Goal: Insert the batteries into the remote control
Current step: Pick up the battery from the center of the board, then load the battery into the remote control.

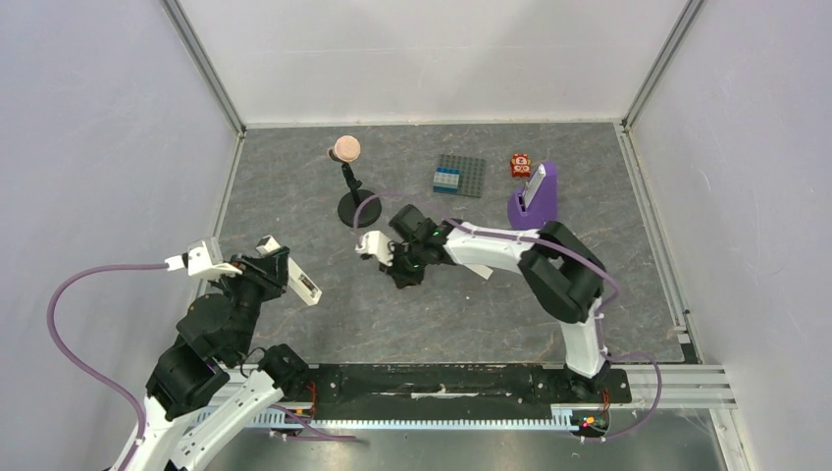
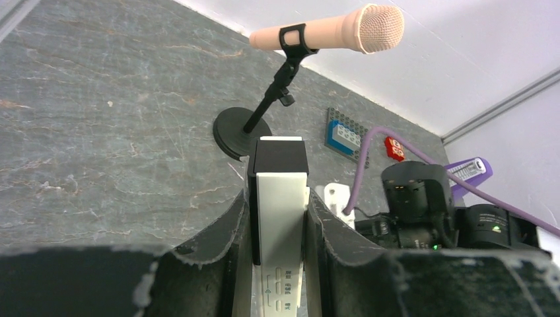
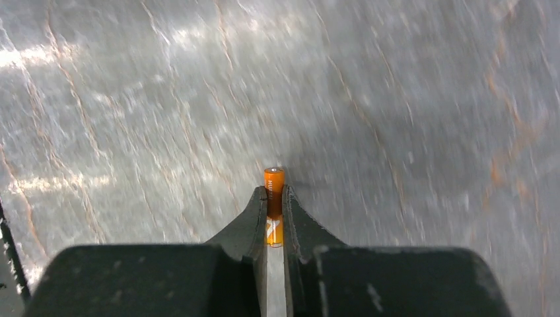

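At 8 o'clock over the surface (image 1: 294, 177), the remote control (image 2: 280, 198) is clamped in the left pincer (image 2: 279, 211). Toward the centre, the orange battery (image 3: 274, 181) is held fast in the right pincer (image 3: 274, 199), its tip protruding. A microphone (image 1: 346, 149) is seen at 11 o'clock.

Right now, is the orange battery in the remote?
Out. The right jaws pinch the orange battery; the remote sits apart in the left jaws.

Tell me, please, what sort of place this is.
Probably a robotics lab test cell: white walls enclose a grey tabletop, with left arm and right arm bolted at its edge and a toy microphone as prop.
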`<move>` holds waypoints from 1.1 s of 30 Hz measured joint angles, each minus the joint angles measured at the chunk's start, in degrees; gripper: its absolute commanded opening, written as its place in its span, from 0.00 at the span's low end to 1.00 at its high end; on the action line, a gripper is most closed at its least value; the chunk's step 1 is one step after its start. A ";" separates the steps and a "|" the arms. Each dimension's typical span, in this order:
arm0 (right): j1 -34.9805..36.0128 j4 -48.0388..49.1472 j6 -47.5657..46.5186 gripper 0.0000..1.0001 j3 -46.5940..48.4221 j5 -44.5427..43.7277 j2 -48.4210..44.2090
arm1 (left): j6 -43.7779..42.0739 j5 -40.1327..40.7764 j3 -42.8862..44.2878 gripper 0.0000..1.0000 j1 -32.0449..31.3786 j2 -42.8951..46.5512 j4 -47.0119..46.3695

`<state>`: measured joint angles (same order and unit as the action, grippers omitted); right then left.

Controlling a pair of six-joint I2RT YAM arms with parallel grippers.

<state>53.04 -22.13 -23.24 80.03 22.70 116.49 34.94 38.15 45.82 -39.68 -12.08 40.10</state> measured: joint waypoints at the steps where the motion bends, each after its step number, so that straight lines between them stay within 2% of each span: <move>1: -0.70 0.83 1.33 0.05 -2.10 -0.39 -1.70 | 0.13 -0.44 -0.02 0.02 0.00 0.00 -0.11; 7: -3.04 6.78 9.97 0.07 -13.05 -5.01 -12.94 | 0.83 -2.95 -0.63 0.02 0.00 -0.70 -2.05; 15: -3.45 13.03 22.01 0.07 -23.08 -11.15 -26.21 | 4.28 -9.22 -7.85 0.02 0.00 -4.37 -9.46; 20: -3.45 18.69 30.34 0.08 -29.73 -13.29 -37.59 | 7.54 -16.26 -15.93 0.02 0.00 -8.26 -21.09; 25: -3.06 24.30 36.09 0.07 -32.28 -12.98 -48.94 | 10.82 -23.12 -22.25 0.02 0.00 -13.27 -35.32; 29: -1.66 29.70 39.76 0.07 -33.20 -12.13 -54.69 | 13.70 -26.38 -24.65 0.02 0.00 -17.14 -46.45; 33: 1.11 34.99 43.30 0.07 -34.75 -11.93 -56.70 | 17.11 -28.74 -26.23 0.02 0.00 -21.59 -57.92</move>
<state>54.15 12.86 20.05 45.28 10.76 59.79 52.05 9.41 19.59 -39.68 -33.67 -17.82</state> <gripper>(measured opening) 0.080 0.328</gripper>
